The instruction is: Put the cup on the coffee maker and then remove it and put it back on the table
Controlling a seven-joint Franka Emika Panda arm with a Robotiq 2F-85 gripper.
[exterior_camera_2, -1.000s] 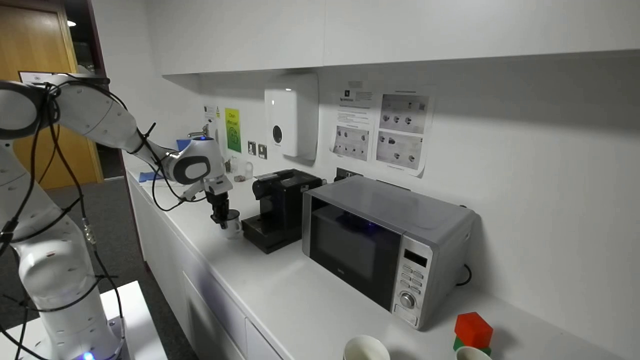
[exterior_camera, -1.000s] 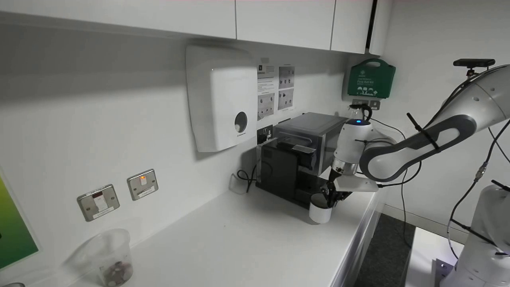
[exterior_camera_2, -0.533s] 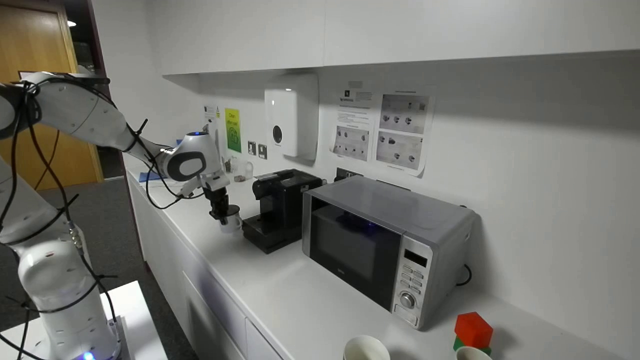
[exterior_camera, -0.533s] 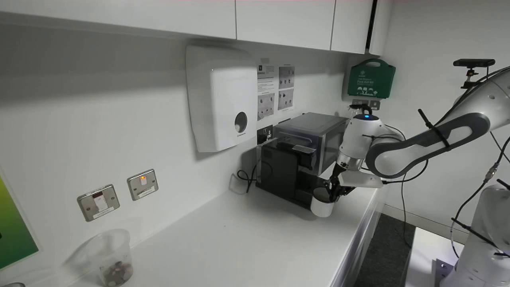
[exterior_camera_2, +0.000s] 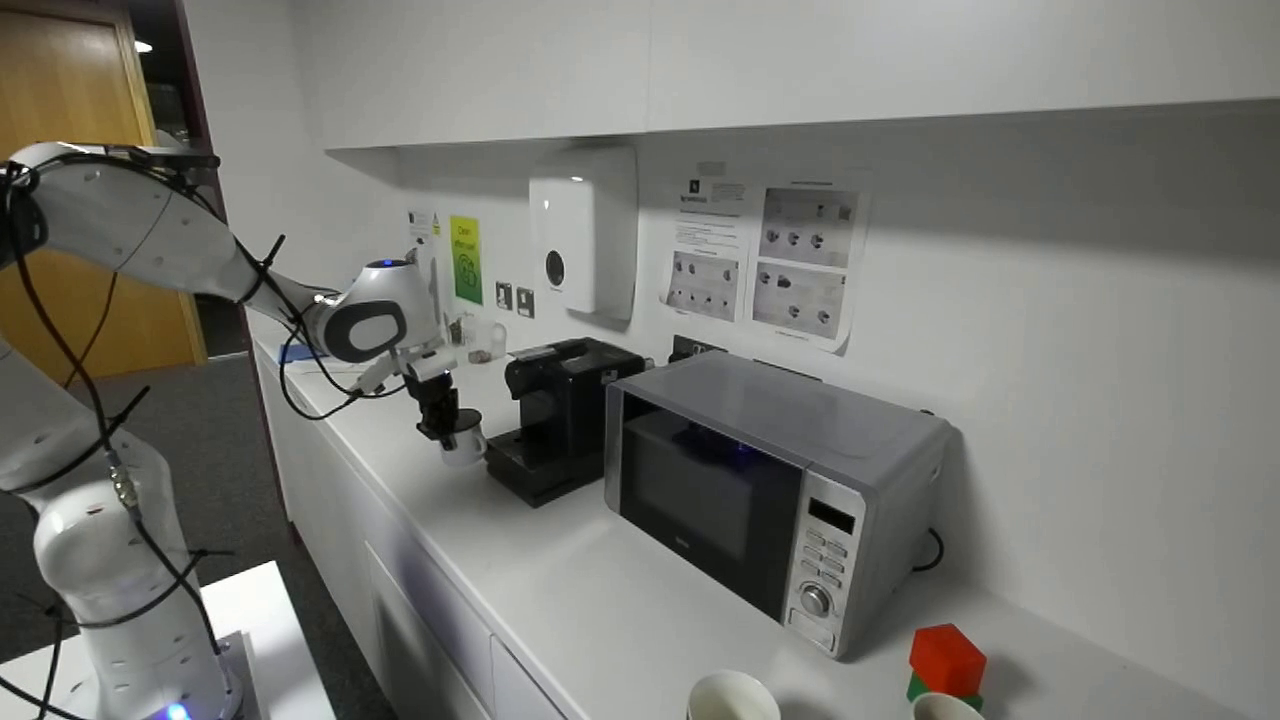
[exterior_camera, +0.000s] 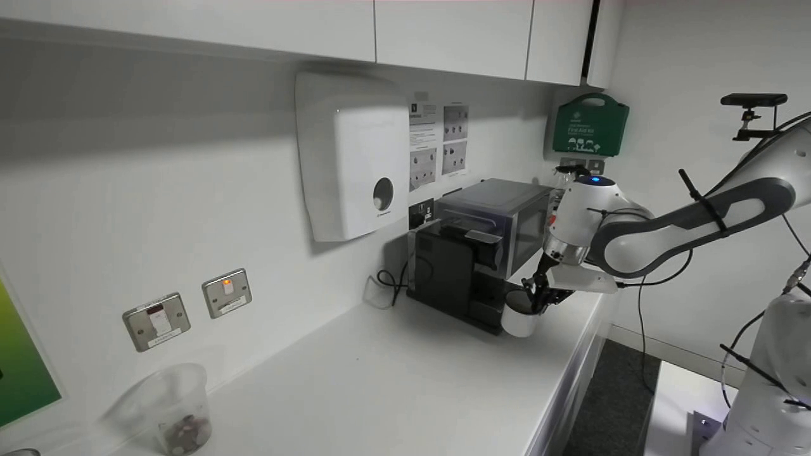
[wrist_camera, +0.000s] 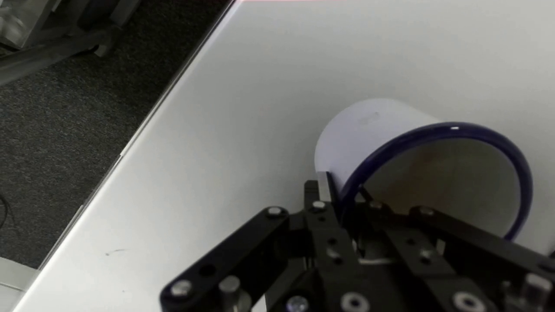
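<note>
writing: in an exterior view you can read "first aid kit" on the green case [exterior_camera: 594, 120] on the end wall [exterior_camera: 690, 50]. labels on the switch plates [exterior_camera: 156, 321] are blurred. in an exterior view the yellow-green sign [exterior_camera_2: 466, 262] has "clean" as its top word; the print on the wall sheets [exterior_camera_2: 706, 240] and the mark on the microwave [exterior_camera_2: 770, 390] are too small to make out.

hand: your hand [wrist_camera: 341, 191] pinches the cup [exterior_camera: 519, 324] near its rim [wrist_camera: 433, 132], fingers [wrist_camera: 323, 190] inside and outside. the cup is over the counter [exterior_camera: 380, 380], just beside the base of the coffee maker [exterior_camera_2: 585, 400] in both exterior views; you cannot tell if its bottom touches.

between views: only the wrist view gives you the rim's dark blue and a faint brownish smear [wrist_camera: 416, 173] inside. in an exterior view you get the clear tumbler [exterior_camera: 180, 399], dark bits [exterior_camera: 188, 435] in its bottom. in an exterior view you get the microwave's buttons [exterior_camera_2: 823, 550] and dial [exterior_camera_2: 815, 600], plus a red block [exterior_camera_2: 947, 660] above a green block [exterior_camera_2: 916, 688].
</note>
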